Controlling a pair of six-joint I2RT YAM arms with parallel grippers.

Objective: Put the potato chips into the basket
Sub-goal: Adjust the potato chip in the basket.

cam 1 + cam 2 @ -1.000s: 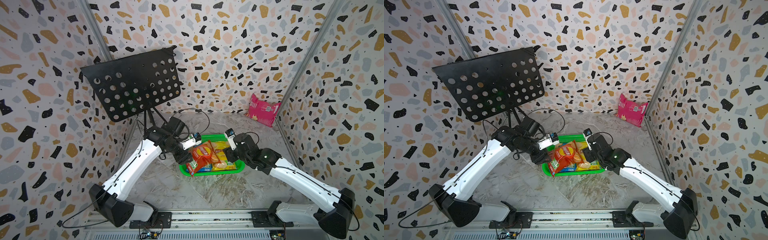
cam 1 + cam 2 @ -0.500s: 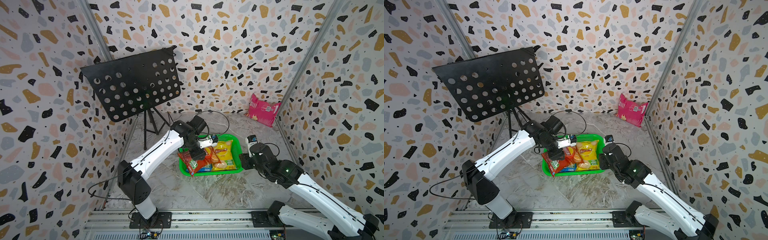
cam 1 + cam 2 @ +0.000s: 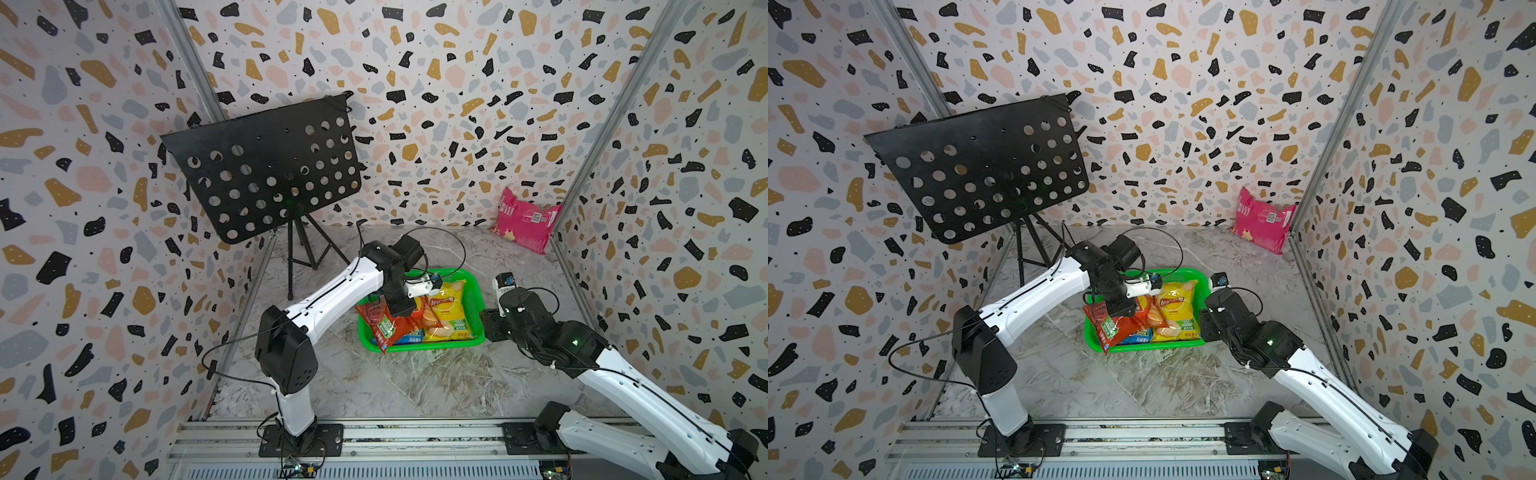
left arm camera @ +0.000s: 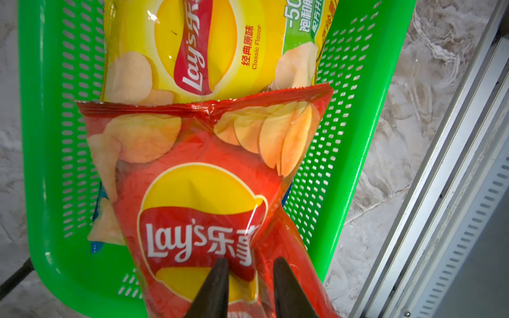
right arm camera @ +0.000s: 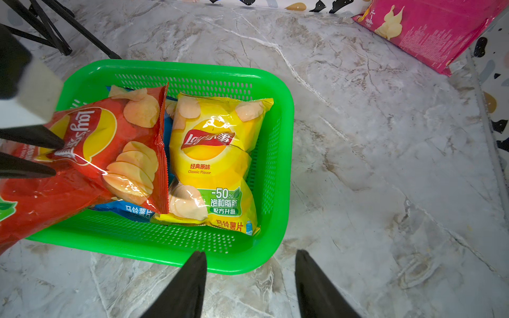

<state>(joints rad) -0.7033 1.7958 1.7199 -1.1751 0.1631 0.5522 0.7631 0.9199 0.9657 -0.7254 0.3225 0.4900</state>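
Both arms have shifted in the last second: the right one has drawn back off the basket (image 3: 436,345) to stand just beside its right wall, and the left one has folded its elbow up and inward, still reaching over the basket. The red bag (image 3: 388,324) has hardly moved. It lies slanted across the basket's left half, on top of the blue bag (image 3: 405,337), and its lower end hangs over the rim at the near left corner, above the floor (image 3: 415,386). The left claw (image 4: 250,272) stands narrow on this bag, fingertips either side of a raised fold of foil; I cannot tell whether they pinch it. The yellow bag (image 3: 446,309) lies flat and wholly inside along the right half, with a strip of bare mesh between it and the right wall and more mesh showing at the far end. The red bag's top seam overlaps its edge in the left wrist view. The right claw (image 5: 250,275) is wide and holds nothing, its tips just outside the rim. The pink bag (image 3: 524,219) leans in the far right corner against the wall, well apart from the basket, with open marble floor between. The stand (image 3: 270,174) has its legs near the basket's far left.
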